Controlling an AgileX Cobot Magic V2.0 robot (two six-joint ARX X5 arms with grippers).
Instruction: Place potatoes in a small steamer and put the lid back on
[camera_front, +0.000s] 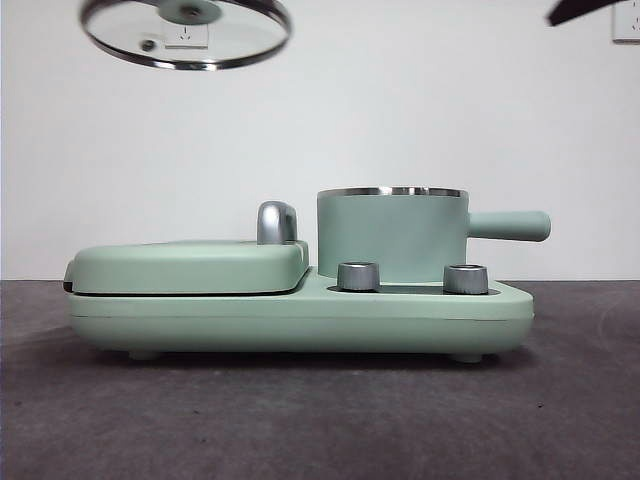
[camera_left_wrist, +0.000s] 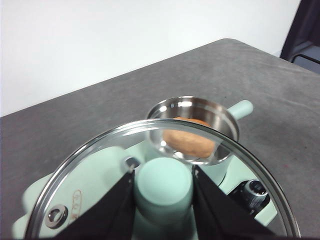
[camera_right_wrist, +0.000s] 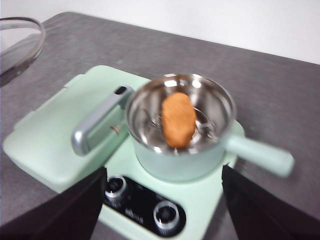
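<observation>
Lid (camera_front: 186, 32): we saw the glass lid with its steel rim hanging in the air, tilted, high above the griddle side of the appliance and up to the left of the steamer, well clear of its rim.
Left gripper (camera_left_wrist: 164, 187): we found its two black jaws closed on the lid's mint-green knob (camera_left_wrist: 164, 185), one jaw pressed against each side, so the lid hung from this claw.
Griddle cover (camera_front: 190, 265): we noted the flat mint-green cover lying shut just left of the steamer, with its silver handle (camera_front: 276, 222) standing up between the two.
Steamer (camera_front: 392, 235): we saw the mint-green pot sitting upright on the appliance base (camera_front: 300, 320), uncovered, its steel rim bare and its straight handle (camera_front: 510, 225) pointing away from the griddle.
Potato (camera_right_wrist: 178, 119): we saw the orange-brown lump lying inside the steamer, on the steel insert at its bottom; in the left wrist view we saw it through the glass of the lid.
Knobs (camera_front: 359, 276): we counted two silver dials on the base just in front of the steamer.
Right gripper (camera_right_wrist: 162, 200): we saw it held above the steamer's knob side, its jaws spread wide apart with nothing between them.
</observation>
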